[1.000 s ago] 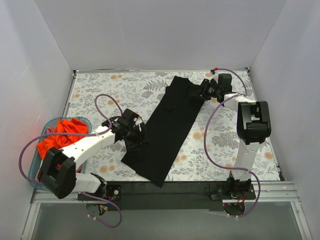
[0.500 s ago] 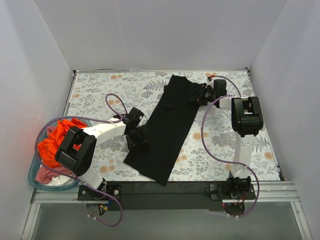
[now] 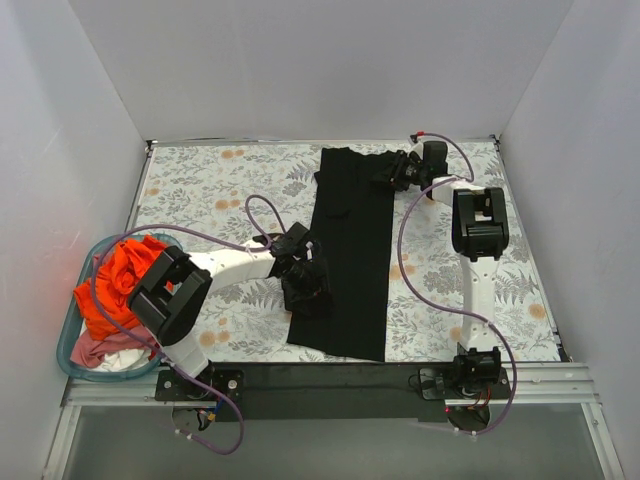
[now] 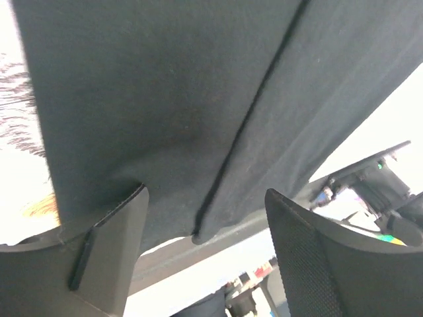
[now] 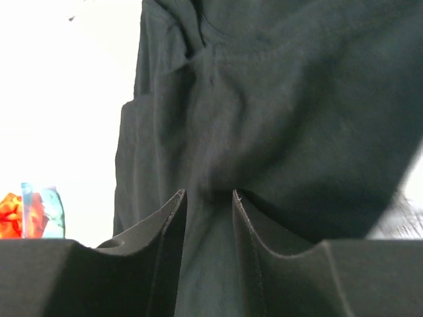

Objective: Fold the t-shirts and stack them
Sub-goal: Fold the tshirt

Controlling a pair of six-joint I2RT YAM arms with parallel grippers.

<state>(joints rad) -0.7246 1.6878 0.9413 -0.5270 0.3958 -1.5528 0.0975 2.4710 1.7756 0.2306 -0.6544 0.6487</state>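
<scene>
Black t-shirt [image 3: 350, 250] lies as a long folded strip mid-table [image 3: 200, 180], running from far edge to near. Right gripper [image 3: 396, 172] rests open on its far right corner. Left gripper [image 3: 305, 285] sits on its left edge, jaws spread over the cloth. Orange-red shirt [image 3: 115, 280] is in the teal basket [image 3: 65, 345], far left.

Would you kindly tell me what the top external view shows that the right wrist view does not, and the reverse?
Only the top view: the whole black t-shirt lying as a long strip on the floral table, with the left gripper over its near end. Only the right wrist view: fingers parted over the cloth. Both: the shirt, the right gripper, orange-red shirts in the teal basket.
</scene>
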